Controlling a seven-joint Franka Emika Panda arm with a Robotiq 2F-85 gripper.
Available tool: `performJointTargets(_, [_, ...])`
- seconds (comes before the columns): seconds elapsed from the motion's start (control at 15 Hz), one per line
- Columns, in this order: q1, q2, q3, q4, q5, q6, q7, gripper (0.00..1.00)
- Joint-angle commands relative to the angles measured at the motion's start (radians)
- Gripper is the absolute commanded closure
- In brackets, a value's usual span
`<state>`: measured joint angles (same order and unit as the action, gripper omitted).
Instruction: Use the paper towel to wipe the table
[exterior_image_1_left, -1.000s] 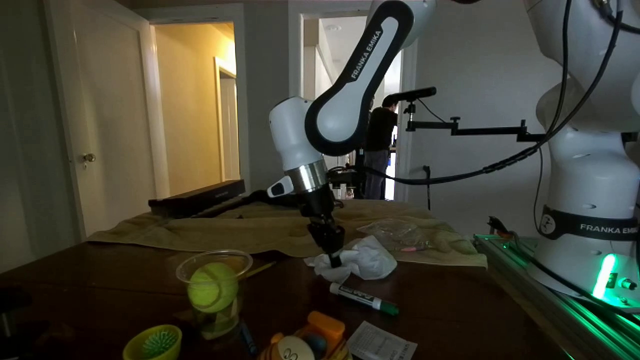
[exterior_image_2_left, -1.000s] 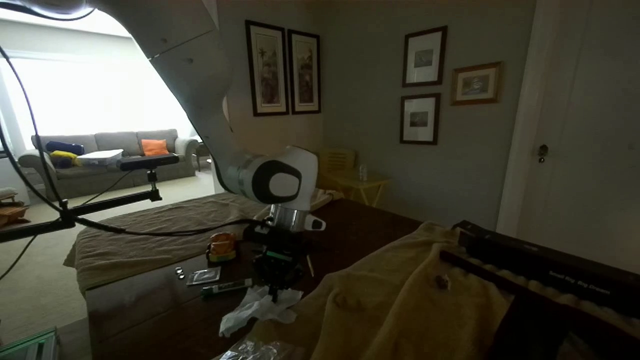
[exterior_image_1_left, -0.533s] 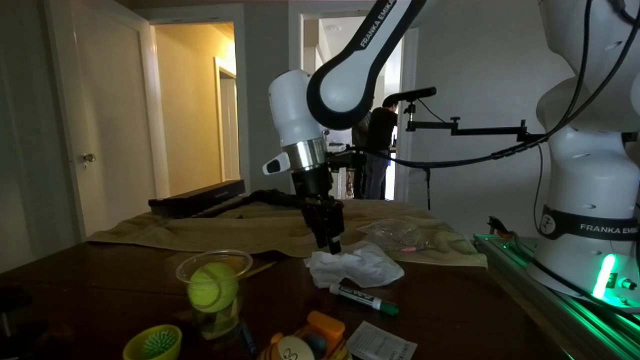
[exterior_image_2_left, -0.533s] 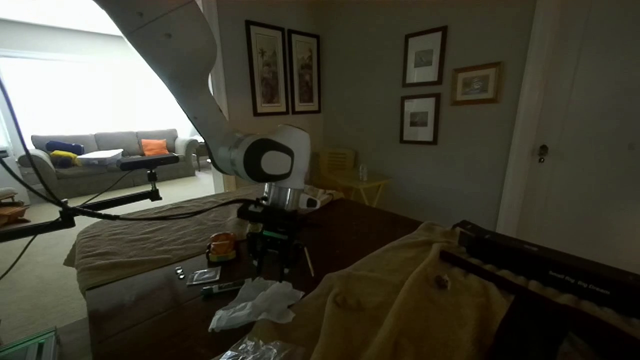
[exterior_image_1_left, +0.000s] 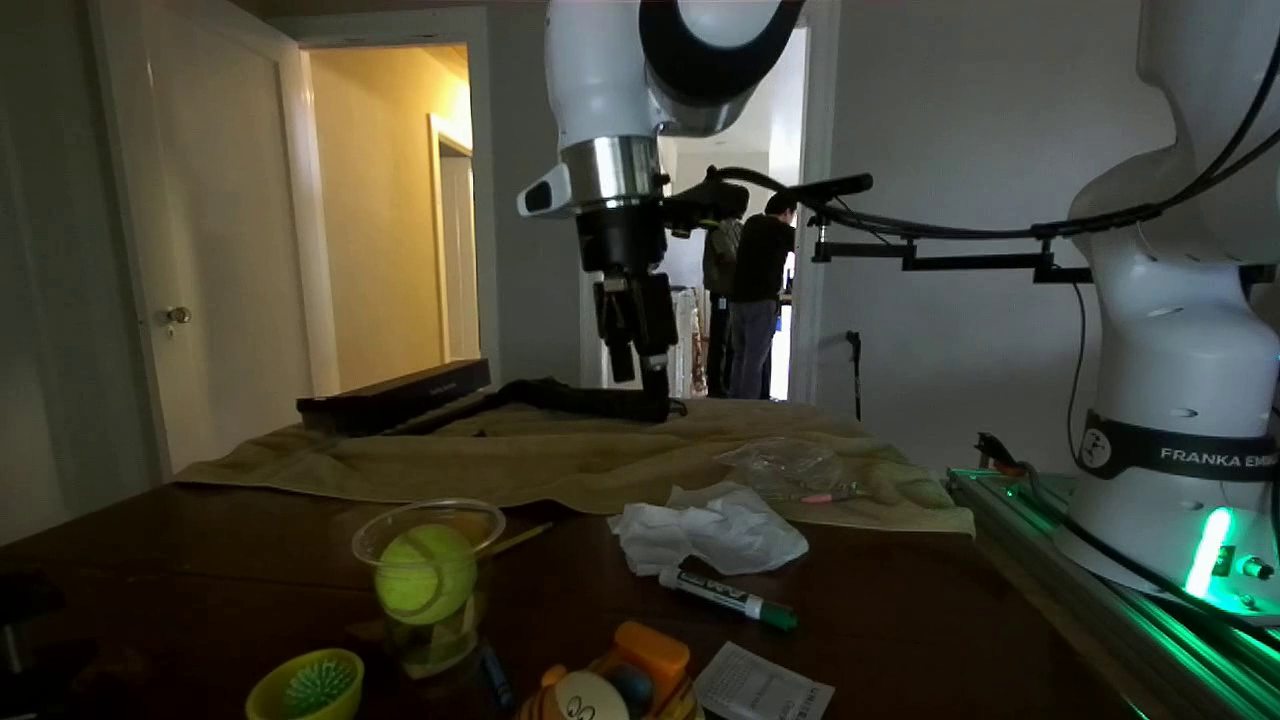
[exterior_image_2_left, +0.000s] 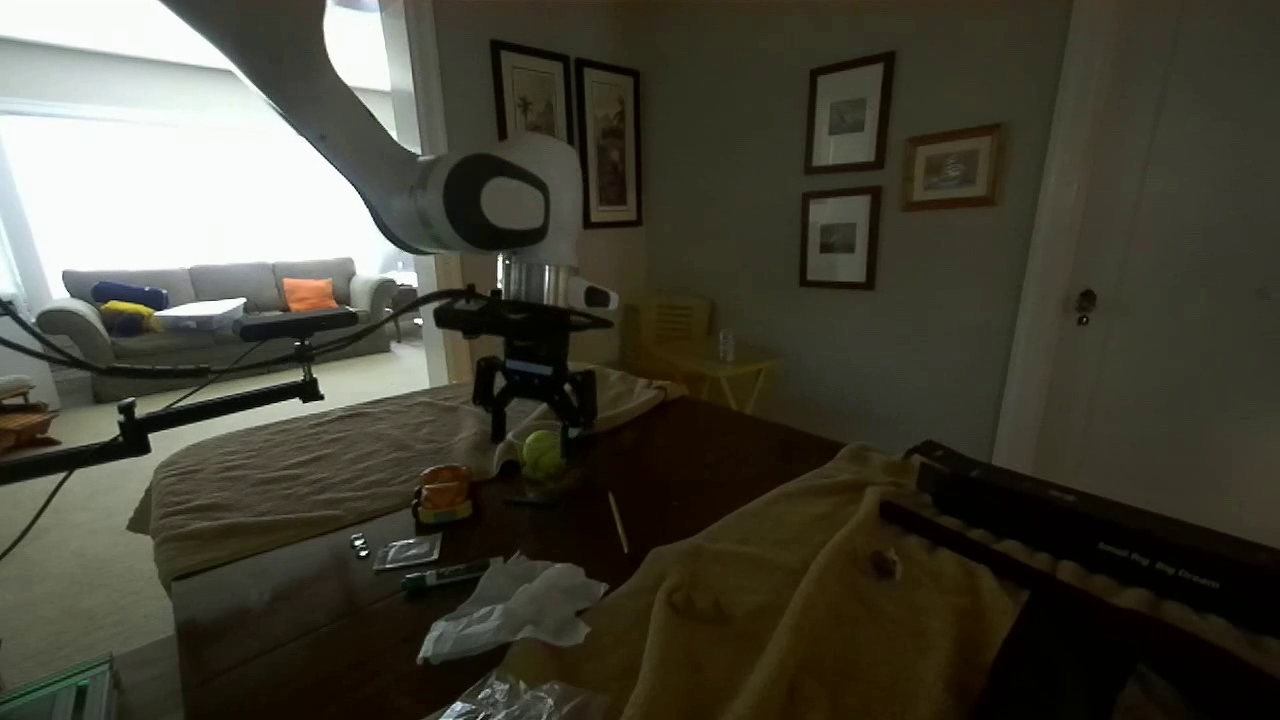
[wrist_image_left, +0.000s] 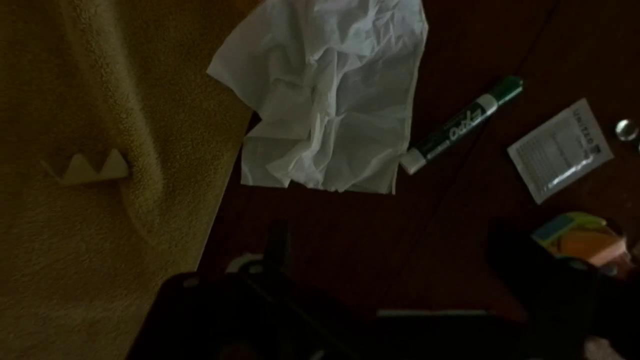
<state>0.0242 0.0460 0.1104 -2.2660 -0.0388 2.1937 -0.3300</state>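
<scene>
One crumpled paper towel (wrist_image_left: 332, 105) lies on the worktop (exterior_image_2_left: 320, 620) beside the green-capped marker (wrist_image_left: 462, 125), overlapping the edge of the beige cloth (wrist_image_left: 165, 250) in the wrist view. Tool (exterior_image_2_left: 532, 440) hangs well above, jaws wide apart, nothing held.

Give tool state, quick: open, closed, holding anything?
Tool: open, holding nothing; the paper towel lies lower down, clear of it.

The site is a home. A sofa (exterior_image_2_left: 195, 350) with an orange cushion (exterior_image_2_left: 309, 294) and framed wall pictures (exterior_image_2_left: 847, 113) identify it.
</scene>
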Motion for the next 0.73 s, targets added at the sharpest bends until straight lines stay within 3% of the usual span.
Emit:
performJointTargets(0.0, [0.033,-0.061,-0.002,0.050,0.095,-0.018,0.119,0.00])
performJointTargets(0.67, [0.043,-0.060,-0.012,0.062,0.088,-0.004,0.131,0.00])
